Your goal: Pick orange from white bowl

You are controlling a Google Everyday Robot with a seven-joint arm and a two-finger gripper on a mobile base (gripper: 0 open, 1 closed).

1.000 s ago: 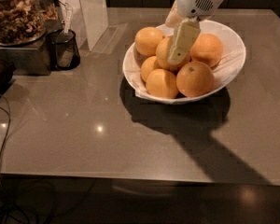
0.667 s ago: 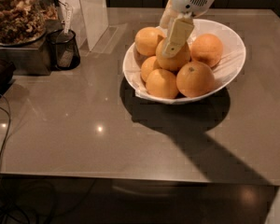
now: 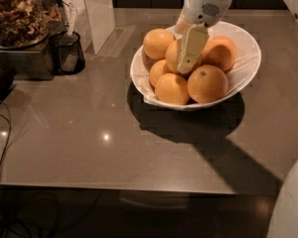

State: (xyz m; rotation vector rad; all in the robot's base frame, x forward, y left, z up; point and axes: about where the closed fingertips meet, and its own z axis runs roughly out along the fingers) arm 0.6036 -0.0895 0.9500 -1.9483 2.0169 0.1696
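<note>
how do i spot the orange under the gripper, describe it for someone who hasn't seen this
On the grey table, find the white bowl piled with fruit. The orange sits in the middle of that pile, where the gripper hangs over the bowl's centre. Unlike its neighbours, it is half covered by the gripper.

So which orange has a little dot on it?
The front-right orange in the white bowl; the others show plain skin. The gripper is over the middle orange, just behind it.
</note>
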